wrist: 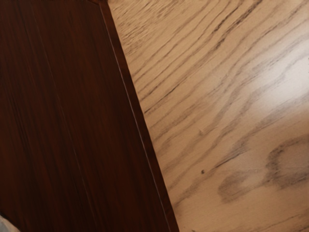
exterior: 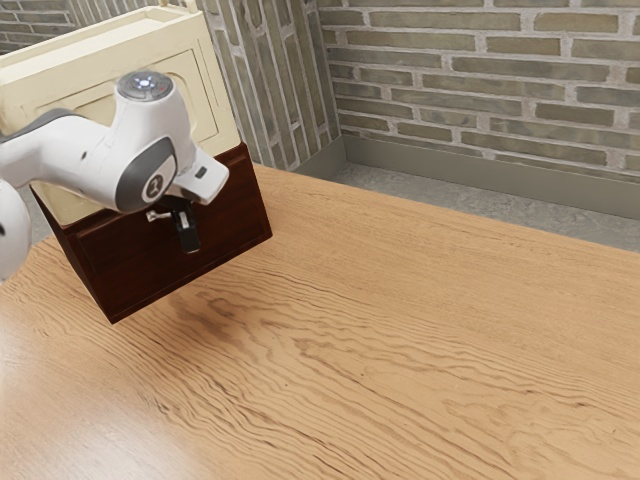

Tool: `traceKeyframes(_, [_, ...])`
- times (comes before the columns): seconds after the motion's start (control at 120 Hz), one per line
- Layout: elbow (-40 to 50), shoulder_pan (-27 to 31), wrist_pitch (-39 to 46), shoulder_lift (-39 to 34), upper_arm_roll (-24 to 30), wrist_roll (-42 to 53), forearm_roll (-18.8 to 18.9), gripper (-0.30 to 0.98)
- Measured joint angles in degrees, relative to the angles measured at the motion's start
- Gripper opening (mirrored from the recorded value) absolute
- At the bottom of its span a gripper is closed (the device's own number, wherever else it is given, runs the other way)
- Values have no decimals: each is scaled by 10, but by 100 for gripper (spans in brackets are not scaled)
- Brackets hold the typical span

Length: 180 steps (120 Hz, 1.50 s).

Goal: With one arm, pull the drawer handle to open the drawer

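Drawer of dark red-brown wood (exterior: 130, 275), set below a cream panelled cabinet body (exterior: 100, 80), lies toward ten o'clock in the exterior view, on the pale wood-grain table (exterior: 400, 330). The black gripper (exterior: 188, 240) is in front of it, at about four o'clock from a small silvery metal piece (exterior: 157, 214), probably the handle. Whether the gripper is spread, pressed together or pinching that metal, I cannot tell. The drawer will likely handle as a stiff, fairly heavy box on runners, its smooth front giving little purchase; the handle, small and perhaps slippery, is best taken at its middle and drawn straight out. The exterior view gives the white robot arm (exterior: 75, 155) and the cabinet's upper part; the wrist view gives the wood's fine grain and straight edge close up, with table beyond.
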State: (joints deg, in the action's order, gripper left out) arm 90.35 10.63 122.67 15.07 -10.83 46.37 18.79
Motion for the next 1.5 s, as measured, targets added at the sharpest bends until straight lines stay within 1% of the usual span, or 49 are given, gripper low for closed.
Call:
traceKeyframes(0.067, [1,-1,-1,-3,1,1,-1,64])
traceKeyframes(0.092, [3,-1,-1,-4,1,1,-2,65])
traceKeyframes(0.142, [9,-5,-1,-11,1,1,-3,60])
traceKeyframes(0.233, [26,-11,-1,-24,2,2,-3,64])
traceKeyframes(0.442, [63,-25,-2,-61,0,2,-3,63])
traceKeyframes(0.517, [76,-29,-1,-67,-1,2,-3,67])
traceKeyframes(0.608, [91,-36,-1,-79,-1,2,-3,68])
traceKeyframes(0.875, [134,-61,-1,-121,-3,2,-2,65])
traceKeyframes(1.0, [152,-67,-1,-136,-3,2,-2,67])
traceKeyframes(1.167, [165,-72,-1,-148,-2,1,-2,66])
traceKeyframes(1.283, [172,-77,-1,-152,-5,1,-2,68])
traceKeyframes(1.433, [177,-83,-1,-156,-7,1,-2,69])
traceKeyframes(1.5, [183,-84,-1,-164,-7,1,-2,66])
